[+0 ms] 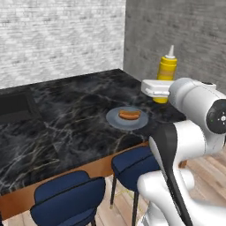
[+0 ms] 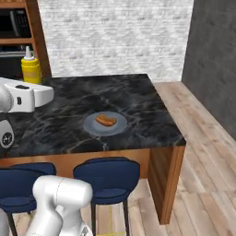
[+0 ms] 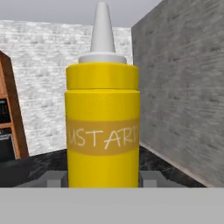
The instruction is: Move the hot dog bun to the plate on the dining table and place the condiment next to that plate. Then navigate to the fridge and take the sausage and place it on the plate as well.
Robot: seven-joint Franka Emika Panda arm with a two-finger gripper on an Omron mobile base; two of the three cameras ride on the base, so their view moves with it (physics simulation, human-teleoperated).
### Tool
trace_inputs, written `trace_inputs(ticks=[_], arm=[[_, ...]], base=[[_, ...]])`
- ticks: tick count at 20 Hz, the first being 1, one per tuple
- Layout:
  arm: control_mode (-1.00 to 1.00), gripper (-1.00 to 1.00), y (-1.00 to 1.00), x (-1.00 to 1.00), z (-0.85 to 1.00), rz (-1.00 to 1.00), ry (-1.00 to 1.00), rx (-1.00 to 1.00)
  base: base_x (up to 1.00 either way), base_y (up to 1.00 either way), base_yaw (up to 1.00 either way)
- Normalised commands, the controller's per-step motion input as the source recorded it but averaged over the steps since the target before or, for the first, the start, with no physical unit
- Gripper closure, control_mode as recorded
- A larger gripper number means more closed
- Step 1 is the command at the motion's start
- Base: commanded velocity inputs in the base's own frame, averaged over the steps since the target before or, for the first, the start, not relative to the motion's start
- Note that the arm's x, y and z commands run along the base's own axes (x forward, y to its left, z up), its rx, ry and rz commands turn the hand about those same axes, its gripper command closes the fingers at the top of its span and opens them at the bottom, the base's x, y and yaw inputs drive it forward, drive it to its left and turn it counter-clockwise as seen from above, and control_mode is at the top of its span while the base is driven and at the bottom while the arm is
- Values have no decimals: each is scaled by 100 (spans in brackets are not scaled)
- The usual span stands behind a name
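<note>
Between the two dark finger tips of the white arm's gripper (image 3: 103, 178) stood the slim yellow squeeze bottle (image 3: 103, 127) with its pale pointed nozzle, upright, the jaws partly closed and pressed against both its sides. On the black white-veined marble table top (image 1: 66, 123), the round grey-blue plate (image 1: 115, 120) carried the small tan-orange bread roll (image 1: 129, 114), near the held bottle.

Two rear flanks; bottle (image 3: 103, 131) close-up
</note>
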Motion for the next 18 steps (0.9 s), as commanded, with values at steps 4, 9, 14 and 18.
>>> trace_inputs(ticks=[4, 9, 14, 18], arm=[[100, 100, 0, 0, 0, 0, 0, 0], [-100, 100, -38, 52, -17, 21, 4, 7], [-100, 100, -69, 87, -42, 38, 3, 11], [-100, 100, -49, 84, -58, 43, 0, 0]], base=[[83, -48, 43], [31, -22, 15], [0, 0, 0], [0, 0, 0]])
